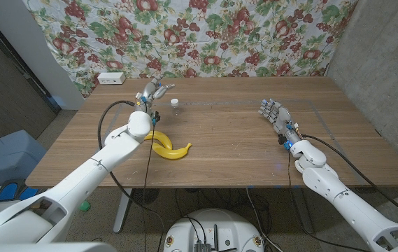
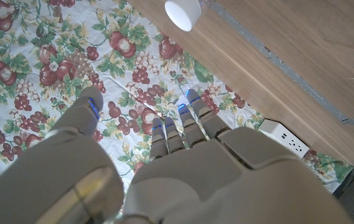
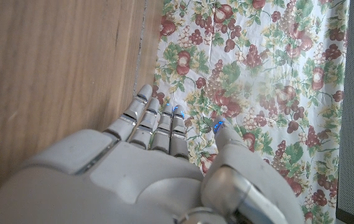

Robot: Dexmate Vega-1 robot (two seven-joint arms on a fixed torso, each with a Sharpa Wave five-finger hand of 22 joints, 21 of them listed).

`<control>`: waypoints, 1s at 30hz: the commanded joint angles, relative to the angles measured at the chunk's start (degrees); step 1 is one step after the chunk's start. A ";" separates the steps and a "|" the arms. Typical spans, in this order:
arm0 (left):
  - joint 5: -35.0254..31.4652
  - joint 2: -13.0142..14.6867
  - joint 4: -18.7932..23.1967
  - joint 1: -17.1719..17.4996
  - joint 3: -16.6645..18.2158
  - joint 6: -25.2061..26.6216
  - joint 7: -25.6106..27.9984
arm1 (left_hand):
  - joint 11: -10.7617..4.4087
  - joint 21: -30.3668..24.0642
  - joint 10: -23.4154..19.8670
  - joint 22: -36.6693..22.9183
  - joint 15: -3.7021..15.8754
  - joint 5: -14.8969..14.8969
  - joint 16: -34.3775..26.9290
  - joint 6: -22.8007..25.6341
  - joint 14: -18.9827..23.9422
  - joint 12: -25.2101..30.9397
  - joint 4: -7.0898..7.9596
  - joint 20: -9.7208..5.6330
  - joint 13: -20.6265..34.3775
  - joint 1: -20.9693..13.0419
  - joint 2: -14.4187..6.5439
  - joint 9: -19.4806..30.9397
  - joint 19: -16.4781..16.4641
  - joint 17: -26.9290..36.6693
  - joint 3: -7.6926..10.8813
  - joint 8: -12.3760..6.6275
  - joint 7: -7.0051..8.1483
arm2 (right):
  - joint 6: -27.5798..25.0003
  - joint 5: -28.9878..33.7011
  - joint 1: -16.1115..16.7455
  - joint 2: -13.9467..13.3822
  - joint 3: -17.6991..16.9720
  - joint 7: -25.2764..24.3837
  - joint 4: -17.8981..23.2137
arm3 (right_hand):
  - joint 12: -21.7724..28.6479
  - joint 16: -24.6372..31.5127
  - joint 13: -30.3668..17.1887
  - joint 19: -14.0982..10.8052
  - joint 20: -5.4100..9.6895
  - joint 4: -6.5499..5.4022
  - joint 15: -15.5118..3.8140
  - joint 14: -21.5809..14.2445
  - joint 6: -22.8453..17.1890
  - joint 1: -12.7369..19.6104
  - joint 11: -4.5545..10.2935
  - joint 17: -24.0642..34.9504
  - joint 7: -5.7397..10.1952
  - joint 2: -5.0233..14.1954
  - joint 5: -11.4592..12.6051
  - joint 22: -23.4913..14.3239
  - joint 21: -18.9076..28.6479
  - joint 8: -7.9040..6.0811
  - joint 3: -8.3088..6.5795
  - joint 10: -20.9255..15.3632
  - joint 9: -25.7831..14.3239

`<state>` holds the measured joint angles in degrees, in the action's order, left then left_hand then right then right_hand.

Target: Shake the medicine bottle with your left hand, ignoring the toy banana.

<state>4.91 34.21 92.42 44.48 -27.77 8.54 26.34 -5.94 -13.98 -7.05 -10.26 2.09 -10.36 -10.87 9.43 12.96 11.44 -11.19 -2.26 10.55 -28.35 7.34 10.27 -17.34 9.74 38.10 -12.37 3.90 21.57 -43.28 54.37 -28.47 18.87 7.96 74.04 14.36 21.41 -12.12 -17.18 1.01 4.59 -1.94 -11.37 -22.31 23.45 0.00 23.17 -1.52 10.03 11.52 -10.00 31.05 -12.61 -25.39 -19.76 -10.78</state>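
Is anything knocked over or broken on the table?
No, nothing looks wrong. The little medicine bottle stands upright with its white cap on, and the two toy bananas lie whole on the wooden table. The left hand is near the bottle, holding nothing.

A wooden table [image 1: 233,147] stands in front of a cloth backdrop [image 1: 205,35] printed with red fruit and green leaves. A thin pale line [image 1: 247,103] runs across the far part of the tabletop, near the back edge. A white power strip [image 1: 110,78] sits at the far left corner of the table, just against the cloth. To the right of the cloth rises a plain grey wall [image 1: 380,63]. On the floor to the left of the table sits a blue bin [image 1: 6,157], and a small green thing [image 1: 84,206] lies on the floor under the table's near left edge.
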 commanded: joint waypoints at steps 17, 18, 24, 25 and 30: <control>-2.19 -0.15 1.34 -1.57 -1.78 9.59 0.84 | -0.82 0.34 -0.49 -0.24 6.06 -0.72 0.00 0.78 0.93 -0.19 0.40 -1.90 0.28 -5.34 1.58 0.25 -1.16 0.31 -1.47 -1.01 0.41 | 0.63 0.09 0.84 0.03 -0.15 -0.31 0.39 | -0.38 -0.26 -0.28 -0.11 -0.09 0.25 0.02 -0.42 -0.63 -0.56 -0.41 -0.01 -0.11 -0.40 -0.15 -0.09 -0.27 0.32 0.09 -0.38 -0.29; -2.08 -0.25 1.31 -1.66 -1.80 9.96 0.83 | -0.83 0.33 -0.55 -0.24 6.09 -0.73 -0.01 0.85 0.99 -0.17 0.41 -2.00 0.28 -5.51 1.61 0.26 -1.23 0.31 -1.54 -1.04 0.51 | 0.65 0.08 0.83 0.05 -0.14 -0.29 0.34 | -0.39 -0.26 -0.28 -0.12 -0.08 0.26 0.03 -0.43 -0.62 -0.58 -0.41 -0.02 -0.12 -0.39 -0.15 -0.09 -0.28 0.33 0.09 -0.38 -0.29; -1.83 -0.36 0.42 -2.32 -2.26 10.16 0.25 | -0.76 0.41 -0.69 -0.27 6.25 -0.74 0.00 1.23 1.08 -0.17 0.51 -2.03 0.29 -6.38 1.73 0.26 -1.31 0.32 -1.92 -1.21 0.56 | 0.55 0.12 0.79 0.15 -0.09 -0.50 0.29 | -0.42 -0.28 -0.29 -0.14 -0.12 0.31 -0.07 -0.45 -0.64 -0.63 -0.45 -0.06 -0.10 -0.37 -0.15 -0.09 -0.36 0.38 0.11 -0.45 -0.30; -1.81 -0.40 0.34 -2.43 -2.33 10.32 0.21 | -0.83 0.44 -0.78 -0.28 6.33 -0.73 -0.01 1.63 1.17 -0.16 0.55 -2.07 0.29 -6.76 1.74 0.27 -1.37 0.32 -2.09 -1.37 0.60 | 0.60 0.25 0.75 0.10 -0.04 -0.43 0.23 | -0.43 -0.28 -0.30 -0.14 -0.12 0.32 -0.04 -0.46 -0.67 -0.65 -0.45 -0.07 -0.11 -0.37 -0.15 -0.09 -0.38 0.38 0.12 -0.45 -0.30; -1.53 -0.62 -0.26 -2.87 -2.54 10.70 0.00 | -0.85 0.46 -0.82 -0.31 6.38 -0.70 0.01 1.81 1.24 -0.18 0.63 -2.15 0.29 -7.36 1.77 0.27 -1.53 0.33 -2.41 -1.44 0.61 | 0.65 0.30 0.74 0.19 -0.04 -0.65 0.29 | -0.50 -0.31 -0.30 -0.18 -0.10 0.36 -0.11 -0.47 -0.65 -0.70 -0.50 -0.10 -0.10 -0.35 -0.14 -0.09 -0.45 0.44 0.13 -0.42 -0.30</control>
<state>2.85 33.92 93.28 42.55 -29.75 18.09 26.94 -6.57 -13.54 -7.68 -10.26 2.35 -10.63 -10.87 10.47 13.83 11.25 -10.55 -2.26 10.54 -34.93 9.12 10.26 -18.35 9.73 36.05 -13.57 4.50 22.13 -43.21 55.11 -28.41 18.73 7.65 74.38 13.96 21.18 -12.11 -17.17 1.01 4.83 -1.94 -11.37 -22.30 22.84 -0.31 23.12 -1.52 9.43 11.52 -9.99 30.66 -12.29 -25.15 -20.06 -10.78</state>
